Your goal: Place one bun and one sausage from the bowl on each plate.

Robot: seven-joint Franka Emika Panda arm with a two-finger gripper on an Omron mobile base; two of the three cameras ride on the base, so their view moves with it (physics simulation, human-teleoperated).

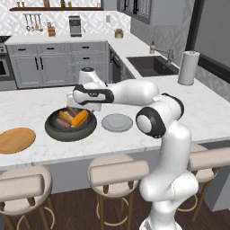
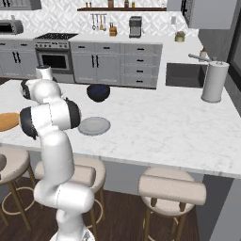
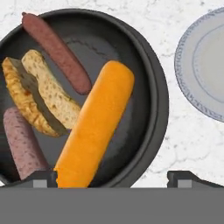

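The dark bowl [image 3: 159,100] holds both buns and both sausages. A smooth orange bun [image 3: 96,127] lies diagonally in its middle, and a split yellow bun [image 3: 39,98] lies to its left. One reddish-brown sausage [image 3: 57,50] rests along the far rim and another sausage [image 3: 24,144] at the lower left. My gripper [image 3: 113,180] hangs open just above the bowl [image 1: 71,128], its fingertips [image 3: 43,178] wide apart with the orange bun's near end beside one tip. The pale grey plate [image 1: 117,122] lies right of the bowl and the wooden plate [image 1: 15,139] to its left, both bare.
A smaller dark blue bowl [image 2: 98,92] stands behind the grey plate [image 2: 94,125]. A paper towel roll [image 1: 188,67] and the sink [image 1: 150,65] are at the far right. Stools [image 1: 117,173] line the counter's front edge.
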